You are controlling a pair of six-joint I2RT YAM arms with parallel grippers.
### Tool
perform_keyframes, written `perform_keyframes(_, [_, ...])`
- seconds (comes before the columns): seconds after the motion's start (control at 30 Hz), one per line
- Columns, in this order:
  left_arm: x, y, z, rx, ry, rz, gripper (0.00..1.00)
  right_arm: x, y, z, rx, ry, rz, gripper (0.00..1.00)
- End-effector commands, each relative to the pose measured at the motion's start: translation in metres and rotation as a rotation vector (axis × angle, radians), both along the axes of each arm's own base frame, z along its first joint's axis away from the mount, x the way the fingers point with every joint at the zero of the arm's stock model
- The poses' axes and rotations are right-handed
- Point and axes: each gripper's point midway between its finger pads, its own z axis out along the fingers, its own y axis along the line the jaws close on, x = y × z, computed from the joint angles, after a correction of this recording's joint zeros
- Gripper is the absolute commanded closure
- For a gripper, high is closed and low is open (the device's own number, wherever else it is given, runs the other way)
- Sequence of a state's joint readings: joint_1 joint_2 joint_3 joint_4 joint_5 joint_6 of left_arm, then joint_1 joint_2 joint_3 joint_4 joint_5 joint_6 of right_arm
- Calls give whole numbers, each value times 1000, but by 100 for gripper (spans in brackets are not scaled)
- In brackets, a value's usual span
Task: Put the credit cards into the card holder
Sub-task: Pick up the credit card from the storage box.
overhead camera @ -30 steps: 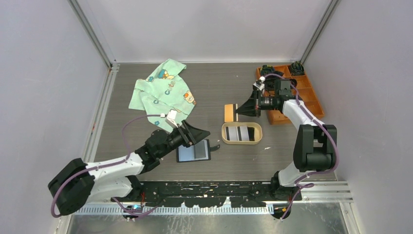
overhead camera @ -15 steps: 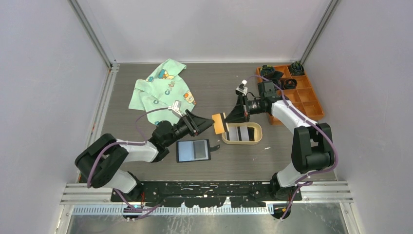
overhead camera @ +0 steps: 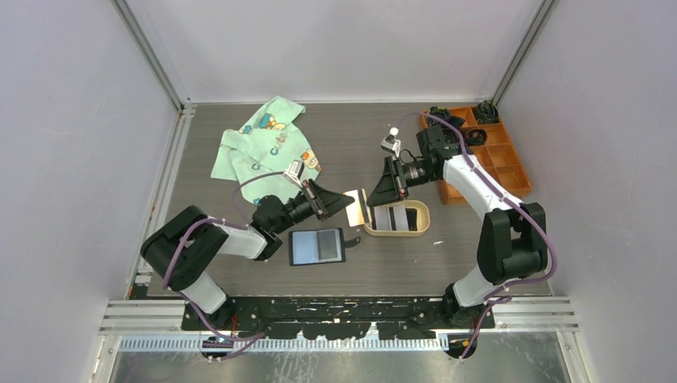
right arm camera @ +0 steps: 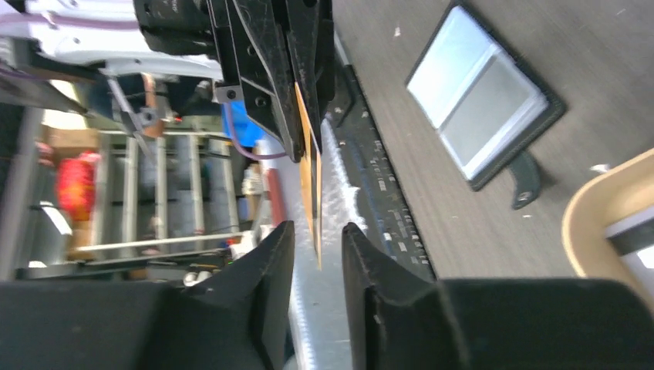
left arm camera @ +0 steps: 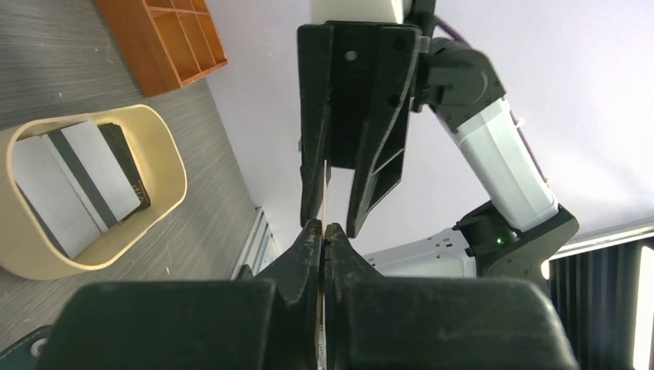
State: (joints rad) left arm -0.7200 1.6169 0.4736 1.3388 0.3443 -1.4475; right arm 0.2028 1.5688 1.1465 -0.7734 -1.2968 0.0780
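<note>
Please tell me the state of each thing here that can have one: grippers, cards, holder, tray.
left gripper: shut on the orange card
right gripper: open, jaws either side of that card
orange card: held in the air, above the table
card holder: open, flat on the table
beige tray: holds striped cards

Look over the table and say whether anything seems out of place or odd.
The green printed cloth lies crumpled at the table's far left, folded over itself rather than laid flat. Nothing else stands out.
</note>
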Motion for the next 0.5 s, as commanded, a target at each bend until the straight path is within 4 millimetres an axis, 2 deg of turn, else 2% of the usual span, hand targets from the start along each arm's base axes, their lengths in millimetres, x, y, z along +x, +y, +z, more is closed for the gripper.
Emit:
perform_keyframes(0.0, [-15, 15, 18, 3, -157, -21, 100, -9, -16, -2, -126, -245, 95, 60])
perform_keyframes(0.17, [-37, 42, -32, 202, -138, -69, 100, -6, -31, -13, -250, -467, 114, 57])
perform_keyframes(0.27, [-53, 58, -66, 371, -88, -101, 100, -3, -30, -22, -306, -743, 139, 57])
perform_keyframes(0.33, [-59, 74, -81, 518, -80, -79, 100, -12, -22, -31, -315, -947, 218, 58])
perform_keyframes(0.4, [-60, 93, -87, 630, -96, -17, 100, -24, -10, -40, -288, -1150, 337, 57])
perform_keyframes(0.47, [-58, 110, -86, 684, -117, 56, 100, -33, 4, -50, -283, -1213, 443, 56])
